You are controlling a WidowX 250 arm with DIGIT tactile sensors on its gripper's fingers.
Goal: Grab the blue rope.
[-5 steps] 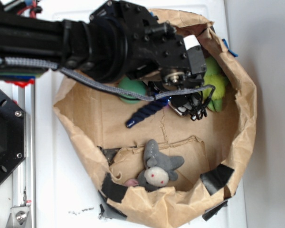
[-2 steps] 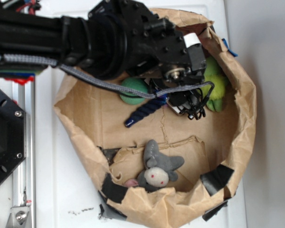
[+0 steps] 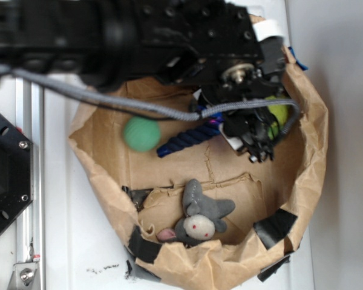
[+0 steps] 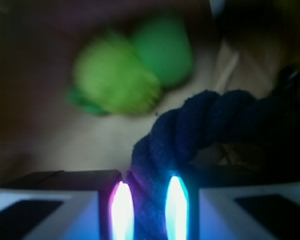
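The blue rope (image 3: 186,138) is a thick navy twist lying slanted over the floor of the brown paper bag (image 3: 315,151). Its upper right end runs under my gripper (image 3: 219,124). In the wrist view the rope (image 4: 205,125) curls in from the right and passes straight between my two glowing pads (image 4: 122,210). My gripper (image 4: 149,210) is shut on it. The rope's free lower end (image 3: 162,151) points toward the green ball (image 3: 141,134).
A grey plush toy (image 3: 199,217) lies at the front of the bag. A bright green plush (image 3: 277,115) sits by the right wall, behind the wrist. The grey braided cable (image 3: 109,99) loops across the bag. Black tape patches (image 3: 275,226) mark the crumpled rim.
The arm has shifted up and to the right, taking the rope's held end with it. The green ball has rolled left, clear of the arm.
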